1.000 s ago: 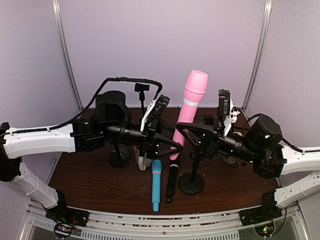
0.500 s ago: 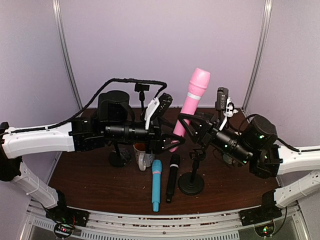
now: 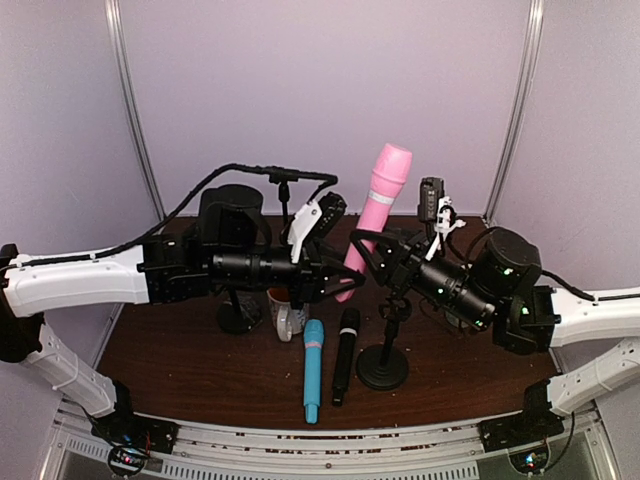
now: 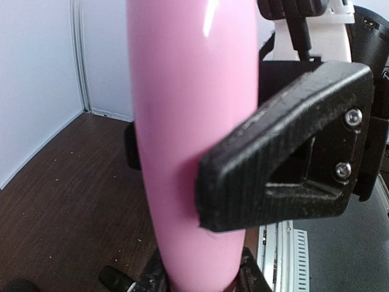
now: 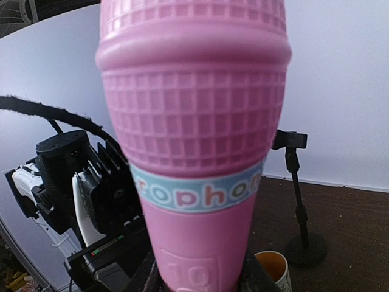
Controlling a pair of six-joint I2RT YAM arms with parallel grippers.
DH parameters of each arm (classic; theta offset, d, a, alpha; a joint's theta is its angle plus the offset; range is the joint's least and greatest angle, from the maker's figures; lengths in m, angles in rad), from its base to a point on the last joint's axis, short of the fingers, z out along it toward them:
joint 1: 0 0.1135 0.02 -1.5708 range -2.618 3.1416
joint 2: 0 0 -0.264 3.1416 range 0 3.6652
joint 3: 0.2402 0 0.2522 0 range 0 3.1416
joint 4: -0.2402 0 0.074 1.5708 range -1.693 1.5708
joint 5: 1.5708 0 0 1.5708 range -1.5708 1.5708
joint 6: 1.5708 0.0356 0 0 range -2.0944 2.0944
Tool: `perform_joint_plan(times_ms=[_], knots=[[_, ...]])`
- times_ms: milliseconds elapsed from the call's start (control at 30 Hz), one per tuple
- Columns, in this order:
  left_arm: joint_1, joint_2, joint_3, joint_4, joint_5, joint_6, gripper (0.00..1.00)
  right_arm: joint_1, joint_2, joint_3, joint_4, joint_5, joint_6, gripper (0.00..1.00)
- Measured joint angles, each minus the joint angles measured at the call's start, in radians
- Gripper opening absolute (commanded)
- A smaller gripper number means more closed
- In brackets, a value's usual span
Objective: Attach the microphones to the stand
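Note:
A pink microphone (image 3: 378,205) stands tilted in mid-air above the table's middle, head up. My right gripper (image 3: 364,250) (image 5: 197,277) is shut on its handle, below the lettered band. My left gripper (image 3: 345,285) (image 4: 200,283) is shut on the same handle lower down, its fingers pressing both sides of the pink body (image 4: 188,121). A light blue microphone (image 3: 312,370) and a black microphone (image 3: 345,355) lie side by side on the table near the front. One stand (image 3: 384,368) rises just under my right gripper. A second stand (image 3: 238,318) (image 5: 298,207) is at the back left, its clip (image 3: 285,178) empty.
A white mug (image 3: 286,312) (image 5: 273,267) stands between the back stand and the blue microphone. The brown tabletop (image 3: 180,360) is enclosed by pale walls on three sides. Both arms meet high over the middle.
My left gripper's jaws have closed onto the pink microphone's lower handle. The right arm has shifted slightly left and up with the microphone still in its grip.

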Motion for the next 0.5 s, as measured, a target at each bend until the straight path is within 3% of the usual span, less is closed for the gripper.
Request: perform_joint_plan(times_ms=[67, 200, 300, 500], knots=[[0.000, 0.000, 0.000, -0.006, -0.002, -0.004, 0.09, 0.000, 0.002, 0.002, -0.006, -0.001, -0.008, 0.11], [0.000, -0.001, 0.000, -0.020, -0.004, -0.006, 0.02, 0.000, 0.005, 0.013, -0.036, -0.004, -0.007, 0.53], [0.000, -0.008, -0.007, -0.027, -0.012, 0.013, 0.00, 0.002, 0.002, 0.033, -0.083, -0.029, -0.004, 0.76], [0.001, -0.048, -0.011, -0.129, 0.009, 0.084, 0.00, 0.003, -0.086, 0.055, -0.263, -0.138, -0.083, 0.84]])
